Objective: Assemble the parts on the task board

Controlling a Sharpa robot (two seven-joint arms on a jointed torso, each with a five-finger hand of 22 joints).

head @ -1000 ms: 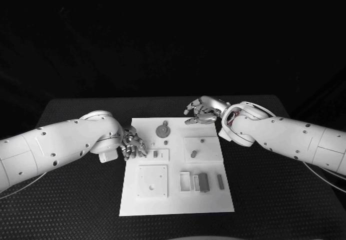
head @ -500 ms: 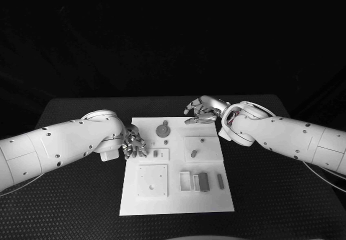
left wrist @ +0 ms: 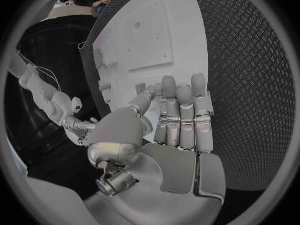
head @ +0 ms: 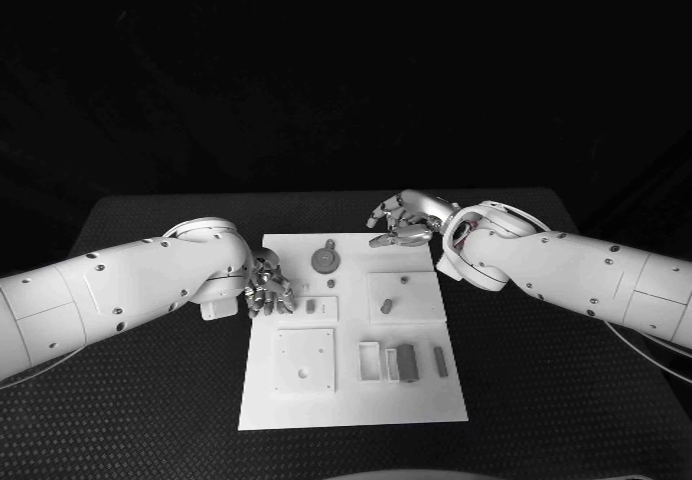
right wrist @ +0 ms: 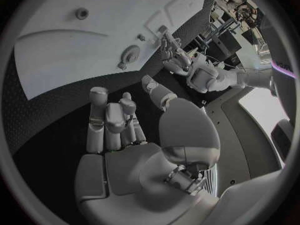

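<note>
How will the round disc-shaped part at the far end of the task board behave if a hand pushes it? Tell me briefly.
The round part lies flat on the task board, so it would probably slide rather than roll. It looks small and rigid, likely light. Its low profile may make gripping awkward.

white task board [head: 353, 390] with grey parts [head: 407, 362] on a black, diamond-textured table [head: 562, 400]; white arms end in a silver left hand [head: 268, 288] and silver right hand [head: 402, 222].
</note>
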